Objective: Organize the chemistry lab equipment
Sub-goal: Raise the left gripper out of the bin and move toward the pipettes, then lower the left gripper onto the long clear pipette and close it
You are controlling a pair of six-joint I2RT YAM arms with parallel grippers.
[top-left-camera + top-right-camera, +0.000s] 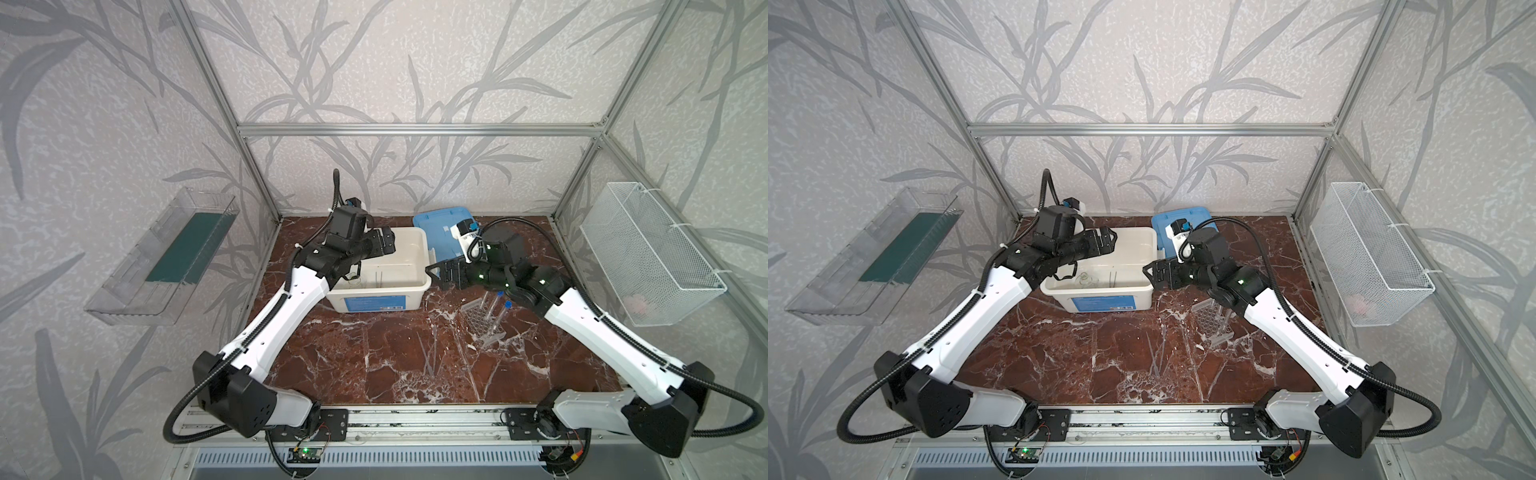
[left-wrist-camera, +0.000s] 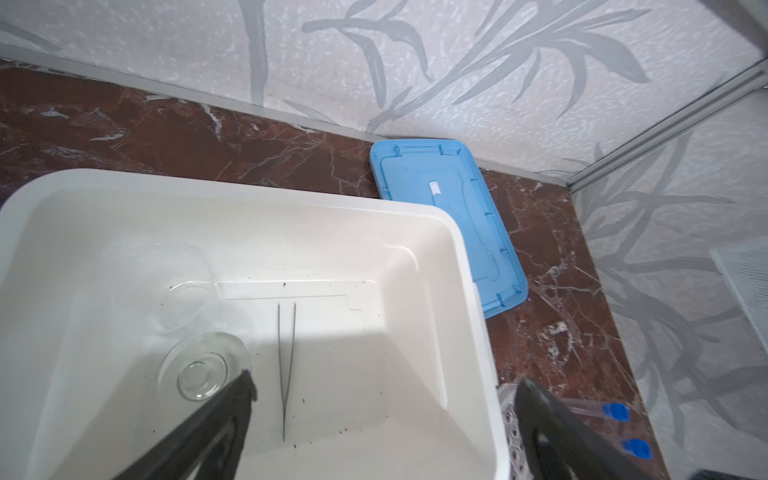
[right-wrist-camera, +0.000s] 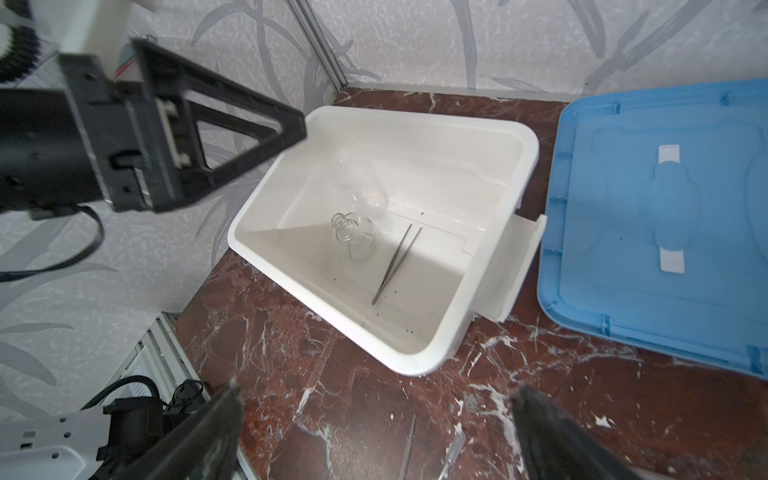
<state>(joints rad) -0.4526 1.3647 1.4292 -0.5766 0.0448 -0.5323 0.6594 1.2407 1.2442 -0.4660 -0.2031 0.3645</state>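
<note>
Top views suggest the sorting is roughly half done. Nearest on the bench (image 1: 365, 374), thin rods (image 3: 409, 440) lie loose. Past them, on the right, the rack (image 1: 482, 322) stands outside the tub (image 1: 386, 289) with blue-capped tubes (image 1: 495, 315) leaning on or in it; I cannot tell if they sit in its holes. I count two caps, so a third tube is unconfirmed.

The right pincer (image 3: 378, 395) hovers beside the tub's right end, fingers wide apart and empty. Inside the tub lie a flask (image 3: 354, 239), a faint beaker (image 3: 362, 183) that seems to be on its side, and tweezers (image 3: 397, 262). The left pincer (image 2: 384, 384) hangs over the tub, also spread wide with nothing in it. Furthest back, the blue lid (image 3: 656, 208) lies flat on the bench just beside the tub, so closing up is not yet done.

By my reckoning rods, tubes and rack remain, then the lid.

Underfoot is glossy red-brown marble with white veins, which makes clear glass hard to spot. Leaf-patterned walls in a metal frame enclose it, with a wire basket (image 1: 652, 249) on the right wall and a clear tray (image 1: 166, 257) on the left wall.
</note>
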